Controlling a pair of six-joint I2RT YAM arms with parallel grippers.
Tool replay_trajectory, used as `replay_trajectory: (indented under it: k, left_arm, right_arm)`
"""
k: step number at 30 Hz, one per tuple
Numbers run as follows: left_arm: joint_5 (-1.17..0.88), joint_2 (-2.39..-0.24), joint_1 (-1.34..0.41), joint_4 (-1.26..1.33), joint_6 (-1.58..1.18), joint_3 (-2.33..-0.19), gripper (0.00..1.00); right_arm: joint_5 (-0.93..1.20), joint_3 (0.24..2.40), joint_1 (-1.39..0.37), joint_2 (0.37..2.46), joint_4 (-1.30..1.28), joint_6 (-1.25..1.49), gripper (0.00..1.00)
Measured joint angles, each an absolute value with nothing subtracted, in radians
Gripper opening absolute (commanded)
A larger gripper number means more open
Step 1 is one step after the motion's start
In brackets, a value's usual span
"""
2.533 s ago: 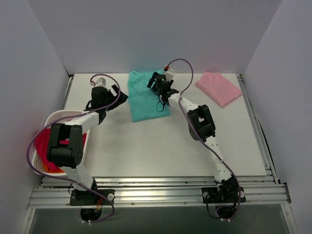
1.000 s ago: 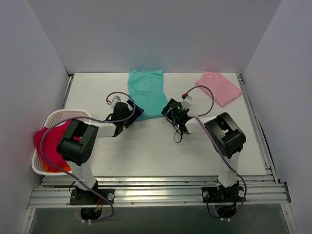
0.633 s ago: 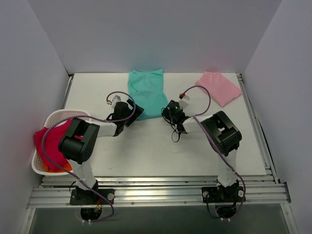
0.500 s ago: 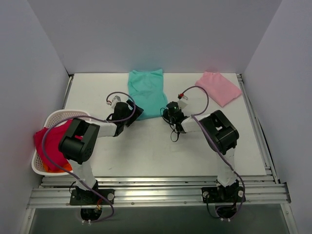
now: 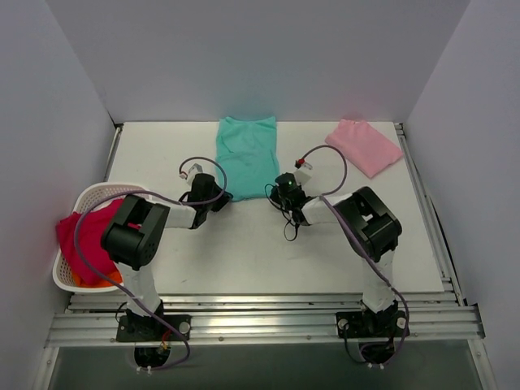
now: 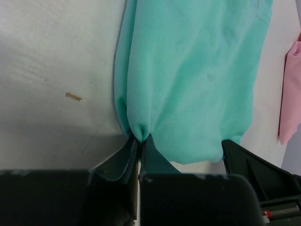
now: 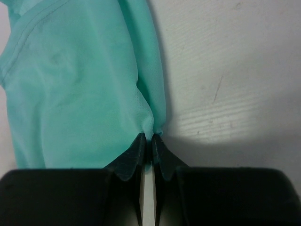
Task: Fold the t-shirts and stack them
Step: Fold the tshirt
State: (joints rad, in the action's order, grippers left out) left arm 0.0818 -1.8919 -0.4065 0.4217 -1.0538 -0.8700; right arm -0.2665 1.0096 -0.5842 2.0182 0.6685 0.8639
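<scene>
The teal-green t-shirt (image 5: pixel 246 157) is lying toward 12 o'clock on the table (image 5: pixel 244 244), with the pale pink t-shirt (image 5: pixel 365 146) sitting well apart at 2 o'clock. The left jaws are pinching shut on the teal-green shirt's 7 o'clock corner. The right jaws are clamping its 5 o'clock corner, and the fabric is bunching at each pinch. Being thin, light and floppy, it is likely going to sag between the grips. Holding both near corners seems the right purchase for folding.
</scene>
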Motion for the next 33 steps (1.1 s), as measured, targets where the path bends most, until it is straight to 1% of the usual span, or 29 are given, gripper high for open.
replay_trajectory:
  k: [4,7,14,18,21,25,33]
  left_arm:
    - [0.074,-1.842,-0.415,0.411,-1.042,-0.818,0.02]
    - [0.078,-1.751,-0.444,0.362,-1.028,-0.759,0.02]
    - [0.1,-1.416,-0.576,0.216,-1.01,-0.648,0.02]
    - [0.107,-1.24,-0.595,0.148,-1.011,-0.625,0.04]
    - [0.121,-1.147,-0.597,0.099,-1.01,-0.625,0.06]
    - [0.132,-1.11,-0.597,0.027,-1.008,-0.659,0.07]
    - [0.136,-1.195,-0.598,-0.052,-0.977,-0.823,0.11]
  right_arm:
    - [-0.313,0.954,-0.636,1.93,0.6,0.877,0.0]
    - [-0.361,0.902,-0.693,1.831,0.539,0.899,0.0]
    - [-0.498,0.811,-0.856,1.56,0.337,0.981,0.0]
    - [-0.572,0.796,-0.937,1.428,0.209,1.023,0.0]
    - [-0.628,0.796,-0.957,1.354,0.128,1.044,0.0]
    - [-0.699,0.812,-0.962,1.296,0.038,1.052,0.0]
    - [-0.78,0.925,-0.94,1.317,-0.042,1.038,0.0]
